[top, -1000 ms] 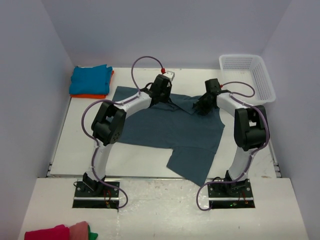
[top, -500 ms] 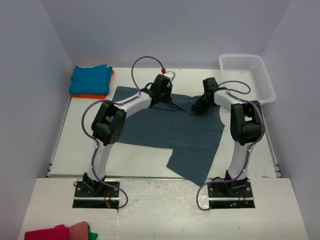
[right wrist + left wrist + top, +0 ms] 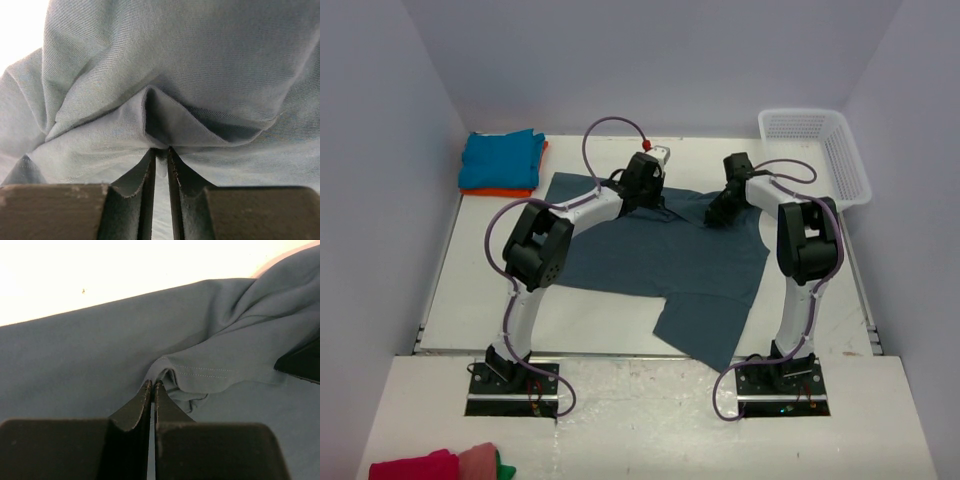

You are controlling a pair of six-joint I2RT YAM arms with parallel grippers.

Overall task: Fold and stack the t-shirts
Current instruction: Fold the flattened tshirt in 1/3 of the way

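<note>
Since a second ago the right arm (image 3: 807, 240) has drawn its elbow in toward the left, and the right gripper (image 3: 160, 151) has closed almost fully. We see no change in the left arm (image 3: 535, 250), and the cloth around both grippers lies much as it did.

We find the slate-blue t-shirt (image 3: 660, 255) spread flat over the middle of the tabletop (image 3: 470, 290). It runs from near the far edge toward the near edge, and one flap reaches closest to the near edge right of centre. Both arms work on the shirt's far part, the left one left of centre and the right one right of centre.

In the left wrist view the left gripper (image 3: 152, 384) has its fingers (image 3: 132, 412) pressed almost together. A small ridge of slate-blue cloth, with a stitched hem just beside it, is pinched at their tips. In the right wrist view the other gripper is closed on a raised fold of the same shirt. Only a thin slit is left between its jaws, and cloth shows in that slit. Wrinkles fan out from the pinch on both sides.

The turquoise t-shirt (image 3: 500, 158) lies folded on top of the orange t-shirt (image 3: 510, 192) in the far left corner, well apart from the slate-blue one. A white mesh basket (image 3: 850, 170) sits in the far right corner
</note>
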